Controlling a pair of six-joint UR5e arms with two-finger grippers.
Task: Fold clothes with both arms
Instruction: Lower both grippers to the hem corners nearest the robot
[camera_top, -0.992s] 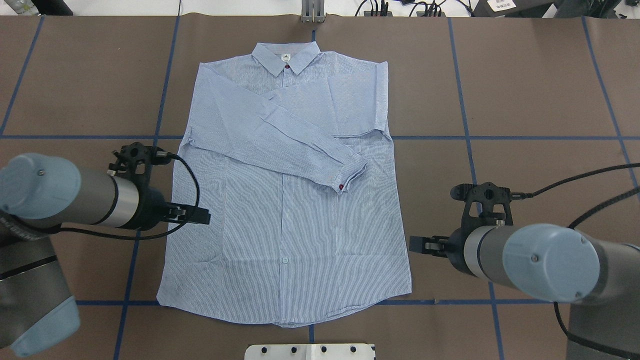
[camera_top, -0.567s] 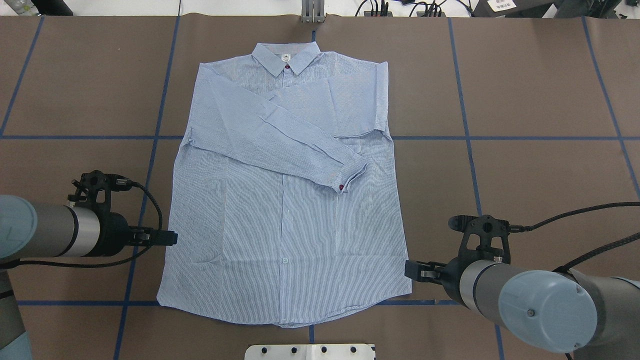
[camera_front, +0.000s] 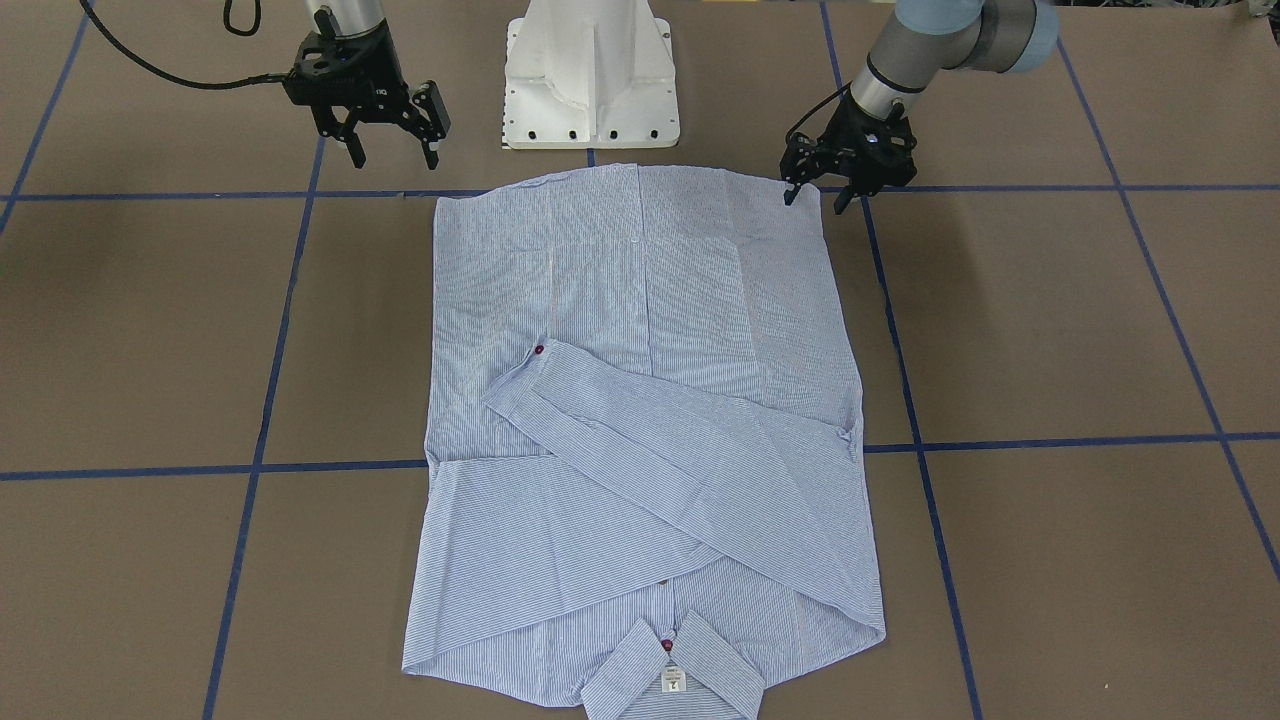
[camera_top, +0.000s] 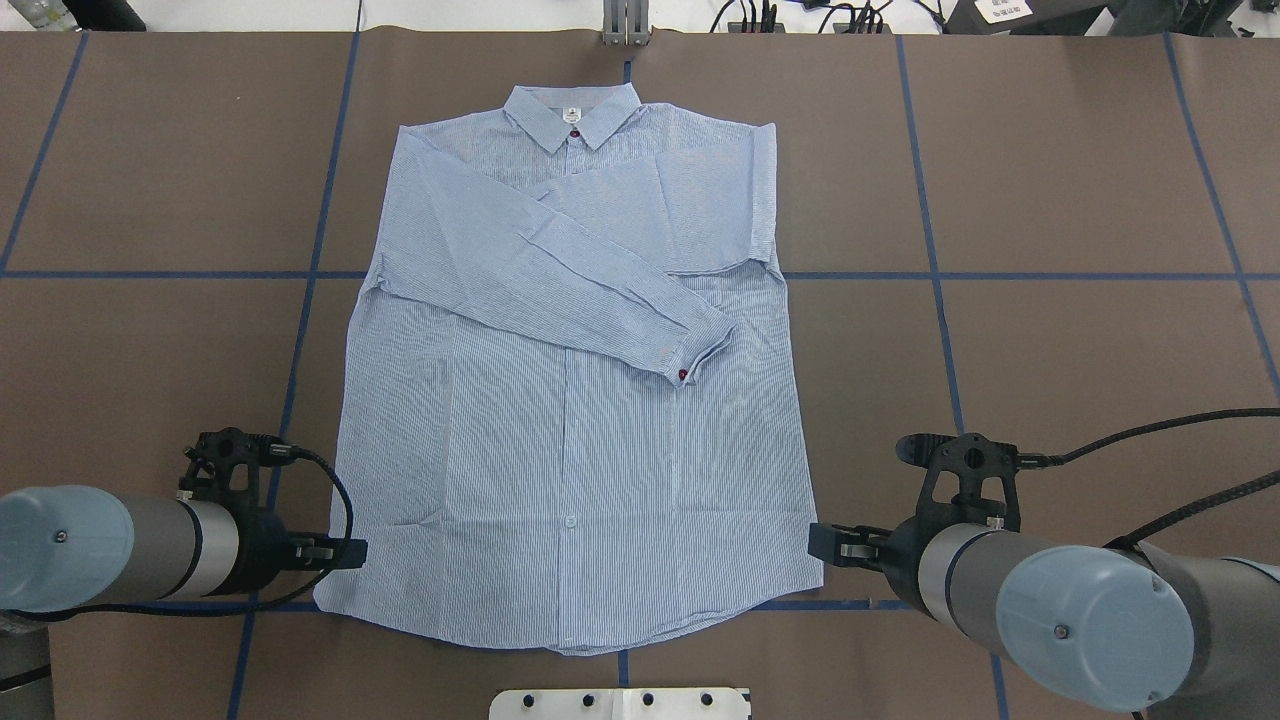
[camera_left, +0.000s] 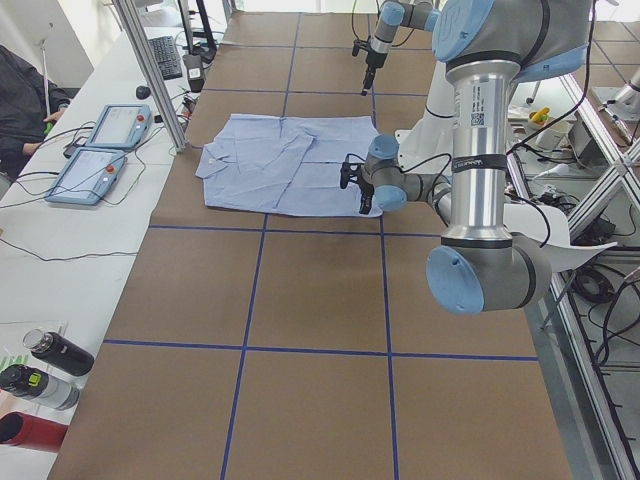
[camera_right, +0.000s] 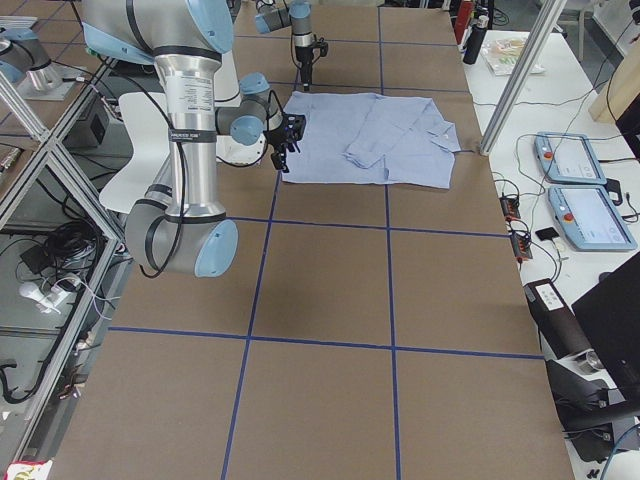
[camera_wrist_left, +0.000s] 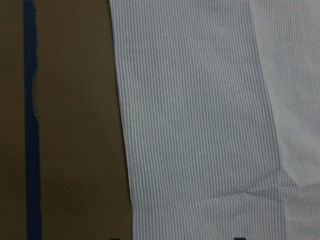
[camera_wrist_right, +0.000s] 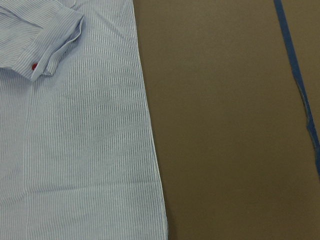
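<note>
Shirt (camera_top: 570, 450) is lying flat at frame centre; left gripper (camera_front: 813, 200) and right gripper (camera_front: 394, 158), both released, are hovering near its hem corners.

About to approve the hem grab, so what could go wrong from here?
The left gripper sits at a hem corner of the shirt, while the right gripper looks farther from its corner; uneven grasps may skew the fold. The sleeve lies loose across the chest and could slide when the hem lifts.
</note>
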